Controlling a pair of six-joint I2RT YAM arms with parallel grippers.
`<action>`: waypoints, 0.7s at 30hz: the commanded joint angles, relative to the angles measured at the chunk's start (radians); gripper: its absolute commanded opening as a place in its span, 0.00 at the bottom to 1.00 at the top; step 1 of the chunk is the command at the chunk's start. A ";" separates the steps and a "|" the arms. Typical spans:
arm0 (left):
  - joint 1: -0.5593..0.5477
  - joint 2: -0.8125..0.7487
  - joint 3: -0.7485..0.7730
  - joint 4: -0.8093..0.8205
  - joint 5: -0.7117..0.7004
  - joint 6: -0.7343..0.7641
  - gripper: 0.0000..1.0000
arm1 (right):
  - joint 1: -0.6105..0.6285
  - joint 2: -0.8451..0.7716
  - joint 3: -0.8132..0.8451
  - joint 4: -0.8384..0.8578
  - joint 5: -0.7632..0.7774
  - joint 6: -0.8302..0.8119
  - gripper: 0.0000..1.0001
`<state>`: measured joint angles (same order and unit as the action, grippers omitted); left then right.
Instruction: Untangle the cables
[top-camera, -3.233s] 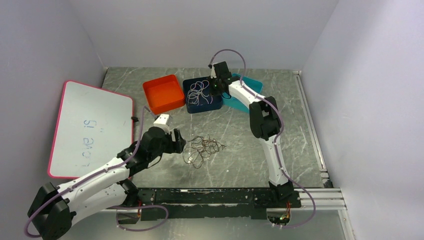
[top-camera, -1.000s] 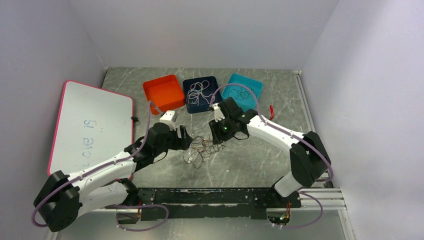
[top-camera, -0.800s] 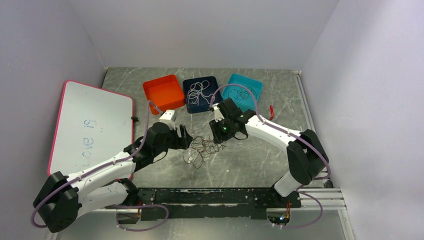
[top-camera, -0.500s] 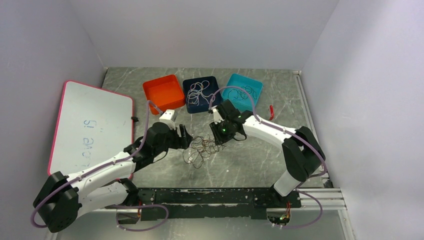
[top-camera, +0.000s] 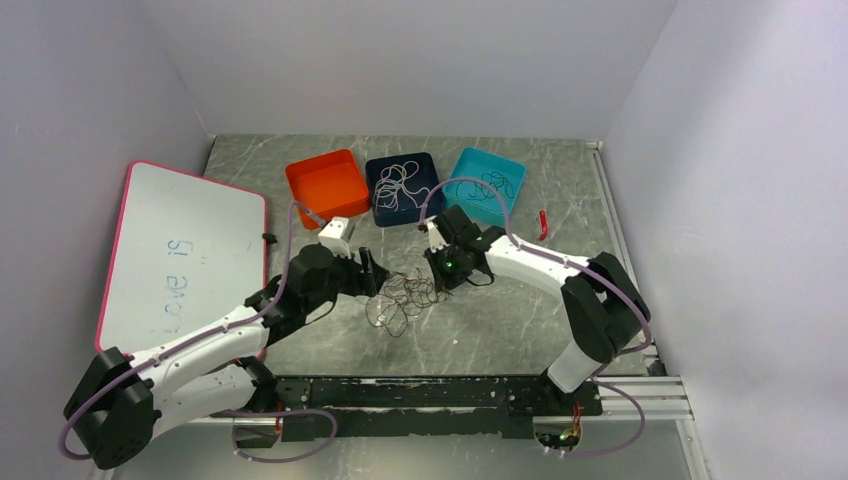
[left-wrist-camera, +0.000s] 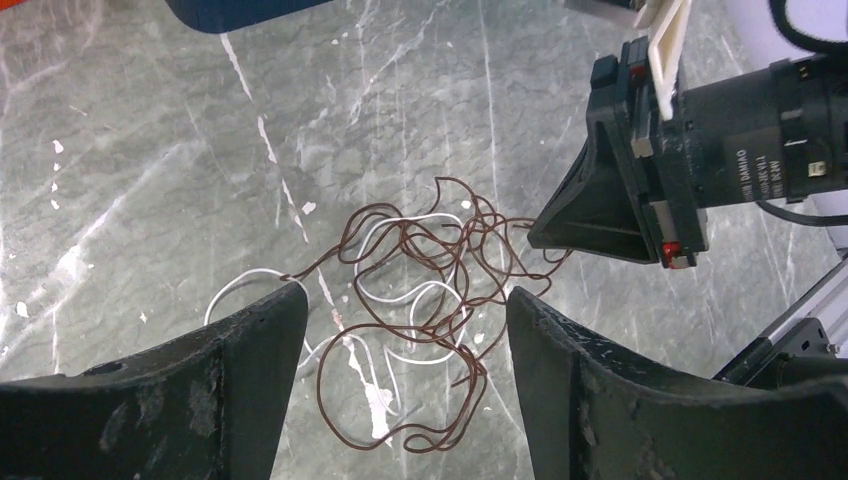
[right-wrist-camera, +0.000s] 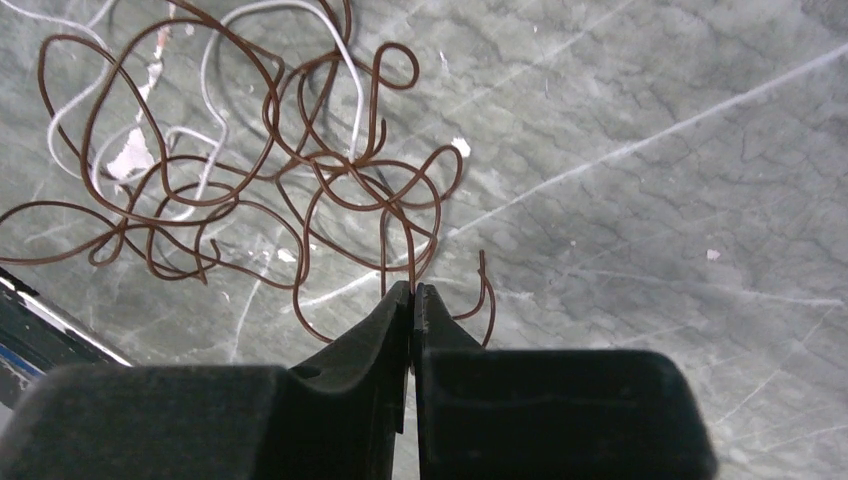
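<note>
A loose tangle of cables (top-camera: 405, 295) is seen lying on the grey marbled counter (top-camera: 480, 330), midway between the two arms. A brown cable (left-wrist-camera: 440, 250) is looped many times over a white cable (left-wrist-camera: 240, 290). The left end effector (left-wrist-camera: 405, 305) is held over the tangle's left side with its fingers wide apart, and nothing is gripped. The right end effector (right-wrist-camera: 412, 292) is lowered at the tangle's right edge, its fingers pressed together and clamped on one strand of the brown cable. Along the far side three trays are set in a row: an orange tray (top-camera: 325, 190), a navy tray (top-camera: 400, 220) holding white cables, and a teal tray (top-camera: 468, 165) holding dark ones. A whiteboard (top-camera: 180, 255) is laid at the left.
</note>
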<state>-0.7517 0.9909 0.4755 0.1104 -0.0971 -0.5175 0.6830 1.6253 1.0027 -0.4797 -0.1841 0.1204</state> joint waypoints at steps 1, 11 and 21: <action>0.003 -0.042 -0.019 0.069 0.034 0.022 0.77 | 0.006 -0.055 -0.027 0.034 0.026 0.018 0.06; 0.001 -0.055 0.017 0.103 0.040 0.079 0.79 | 0.009 -0.170 0.059 -0.035 -0.024 0.003 0.00; 0.002 -0.051 0.012 0.173 0.072 0.084 0.79 | 0.009 -0.272 0.212 -0.093 -0.072 0.012 0.00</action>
<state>-0.7517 0.9428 0.4648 0.2081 -0.0696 -0.4511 0.6868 1.3930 1.1507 -0.5484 -0.2211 0.1291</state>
